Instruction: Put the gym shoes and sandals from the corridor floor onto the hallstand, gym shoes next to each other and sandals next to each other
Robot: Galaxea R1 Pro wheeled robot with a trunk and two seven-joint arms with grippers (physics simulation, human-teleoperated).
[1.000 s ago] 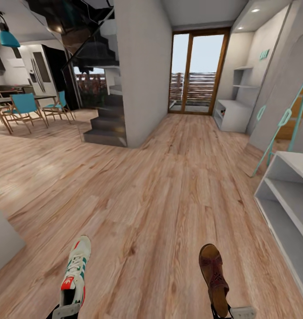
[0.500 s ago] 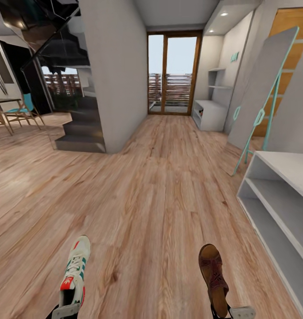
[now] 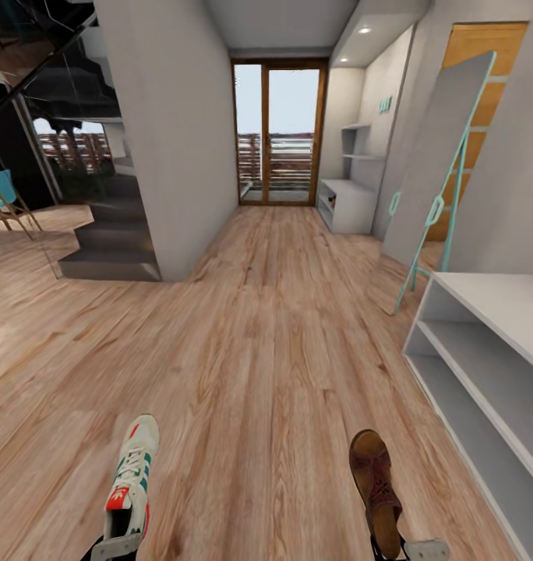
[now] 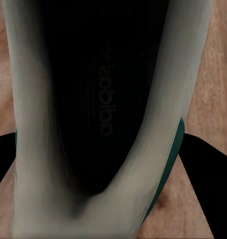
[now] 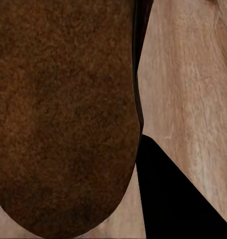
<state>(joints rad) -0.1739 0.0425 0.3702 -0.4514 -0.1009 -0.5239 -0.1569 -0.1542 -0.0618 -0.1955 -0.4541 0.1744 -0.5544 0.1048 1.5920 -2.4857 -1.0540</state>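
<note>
One gym shoe (image 3: 131, 485), white with green stripes and a red-orange patch, hangs over the corridor floor (image 3: 266, 343) at the head view's lower left, with my left gripper (image 3: 114, 548) shut on its heel. The left wrist view looks into this gym shoe's dark inside (image 4: 103, 99). A brown sandal (image 3: 375, 483) hangs at the lower right, my right gripper (image 3: 411, 549) shut on its heel end. Its brown sole (image 5: 63, 114) fills much of the right wrist view. The hallstand (image 3: 348, 204), with stepped wall shelves above, stands far down the corridor on the right. The other shoe and sandal are out of view.
A low pale unit with open tiers (image 3: 485, 351) stands close on the right. Beyond it a grey panel on a teal frame (image 3: 438, 179) stands on the floor. A grey wall block (image 3: 161, 140) and dark stairs (image 3: 111, 249) are on the left, glass doors (image 3: 278, 132) at the corridor's end.
The whole picture has shifted left, so the camera has turned right; the near open-tiered unit shows more. Both grippers and the shoes they hold keep their places in the view.
</note>
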